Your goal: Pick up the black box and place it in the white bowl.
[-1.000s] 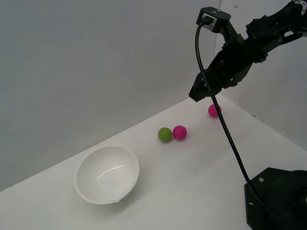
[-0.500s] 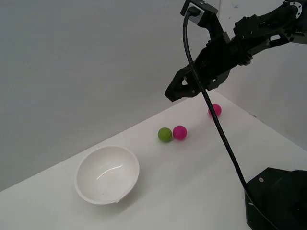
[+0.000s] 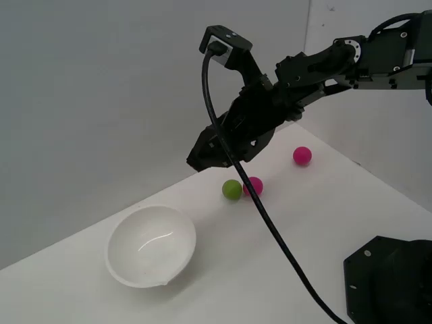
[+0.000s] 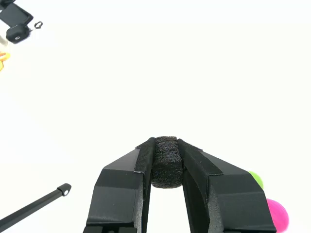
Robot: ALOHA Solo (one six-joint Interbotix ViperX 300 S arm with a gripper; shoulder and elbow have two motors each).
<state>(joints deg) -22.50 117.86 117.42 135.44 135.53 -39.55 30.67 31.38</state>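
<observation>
1. in the exterior view i see my arm [image 3: 317,64] reaching in from that view's right, raised well above the white tabletop [image 3: 283,243], with the gripper [image 3: 197,160] at its low end pointing down toward the exterior view's left.
2. the white bowl [image 3: 150,246] sits on the tabletop toward the exterior view's left, well apart from the gripper and lower in the picture; it looks empty.
3. a green ball [image 3: 232,190] and a magenta ball [image 3: 254,185] lie just beside each other below the gripper, and a second magenta ball [image 3: 302,156] rests farther toward the exterior view's right.
4. a black cable [image 3: 256,202] hangs from the wrist camera mount [image 3: 225,42] and crosses in front of the nearer magenta ball.
5. from this view i cannot make out the black box.
6. in the wrist view the two fingers [image 4: 121,194] are closed on the black box [image 4: 166,168], a rough, foam-like cube pinched between their tips, held off the tabletop.
7. the green ball [image 4: 256,178] and a magenta ball [image 4: 277,213] peek out beside one finger.
</observation>
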